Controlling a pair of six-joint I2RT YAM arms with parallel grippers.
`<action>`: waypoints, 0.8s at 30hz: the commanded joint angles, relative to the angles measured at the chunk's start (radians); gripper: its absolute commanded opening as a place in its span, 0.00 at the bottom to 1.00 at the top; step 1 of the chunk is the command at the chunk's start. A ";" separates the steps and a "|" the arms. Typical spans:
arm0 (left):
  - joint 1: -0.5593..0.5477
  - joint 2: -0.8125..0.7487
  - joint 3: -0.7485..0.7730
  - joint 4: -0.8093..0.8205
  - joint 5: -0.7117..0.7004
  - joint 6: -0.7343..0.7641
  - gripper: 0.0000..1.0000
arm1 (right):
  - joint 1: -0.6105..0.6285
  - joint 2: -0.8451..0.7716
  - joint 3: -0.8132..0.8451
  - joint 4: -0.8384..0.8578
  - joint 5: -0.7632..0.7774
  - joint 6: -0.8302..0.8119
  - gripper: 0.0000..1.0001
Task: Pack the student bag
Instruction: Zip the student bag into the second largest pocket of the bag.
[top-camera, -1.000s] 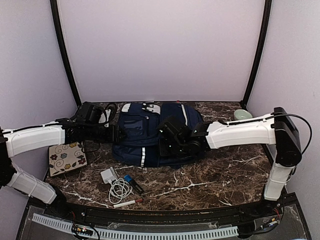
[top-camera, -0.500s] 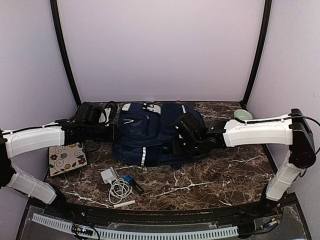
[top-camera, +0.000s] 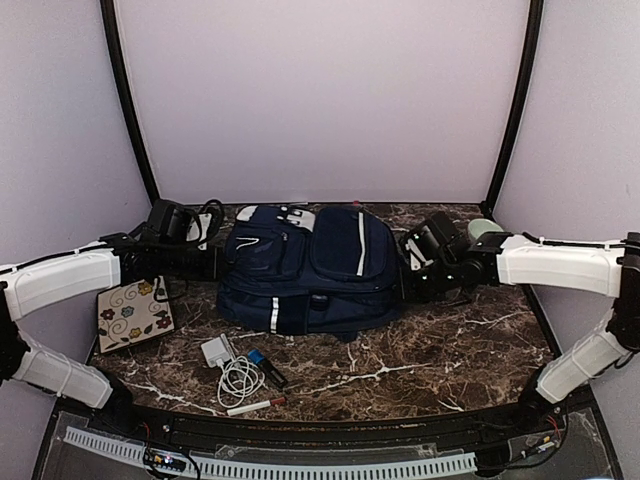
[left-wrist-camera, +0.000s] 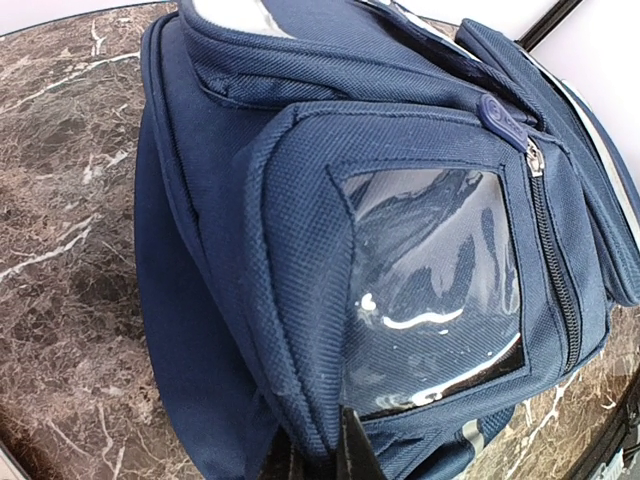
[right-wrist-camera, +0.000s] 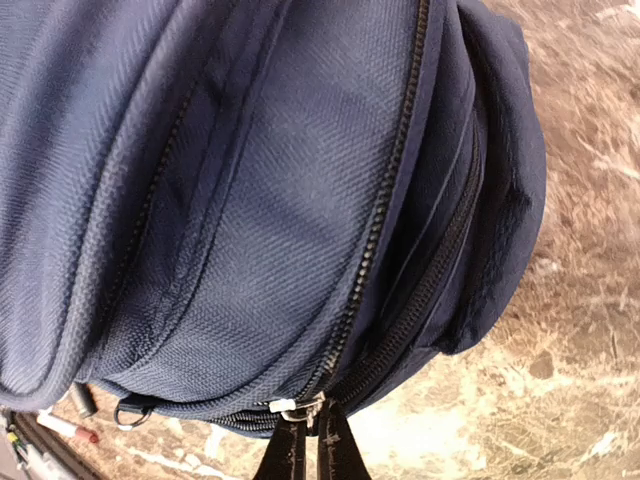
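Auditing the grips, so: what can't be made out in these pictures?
Left pincer: left wrist view, frame edge cuts it; hold on the student bag hidden.
Right pincer: right wrist view, tips at zipper pull; grip unclear.
Green bowl: top view, near edge behind right arm.

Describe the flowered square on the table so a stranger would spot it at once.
Start at the big navy student bag lying in the middle of the dark marble table. Left of it, toward the near side, a flat square lies at the table's left edge. It alone is cream with coloured flowers; the white charger and coiled cable beside it are plain.
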 joint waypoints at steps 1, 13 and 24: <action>0.070 -0.083 0.029 -0.071 -0.180 0.045 0.00 | -0.044 -0.028 0.025 -0.122 -0.026 -0.070 0.00; -0.333 -0.163 0.012 0.333 -0.143 0.538 0.65 | -0.026 -0.021 0.086 -0.037 -0.212 -0.088 0.00; -0.652 0.216 0.048 0.514 -0.358 1.115 0.34 | -0.026 -0.003 0.084 -0.022 -0.225 -0.090 0.00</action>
